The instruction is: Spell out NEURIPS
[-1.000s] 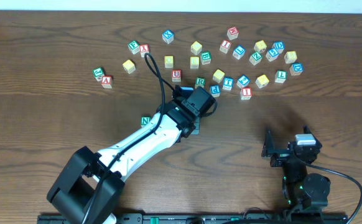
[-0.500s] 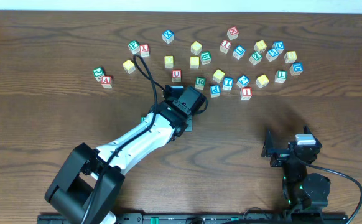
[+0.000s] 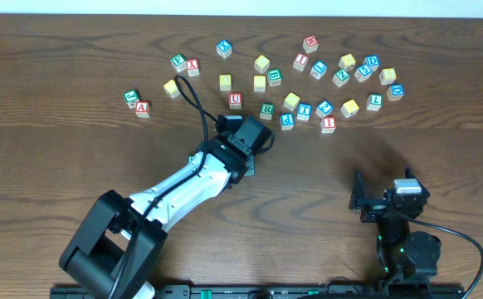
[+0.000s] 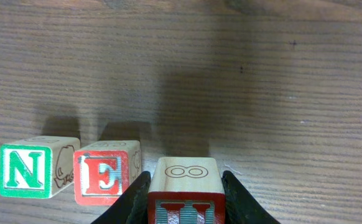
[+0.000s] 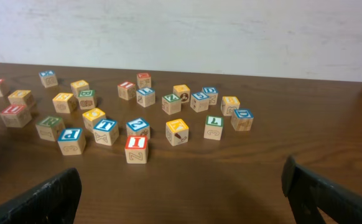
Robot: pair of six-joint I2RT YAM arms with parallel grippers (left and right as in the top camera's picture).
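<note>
Two robot arms and many letter blocks point(image 3: 319, 70) on a brown table point(image 3: 75, 158).
The left arm point(image 3: 192, 178) reaches from seven o'clock to the middle. The red U block point(image 3: 236, 100) lies at twelve o'clock from its tip. The right arm point(image 3: 391, 203) sits at five o'clock.

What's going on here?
Left hand is shut on a wooden letter block, its red letter cut off by the frame, and holds it next to the red E block. The E sits beside the green N block, so two letters of the word are laid down. Right hand is open and idle. The other blocks lie scattered at the far side of the table.
</note>
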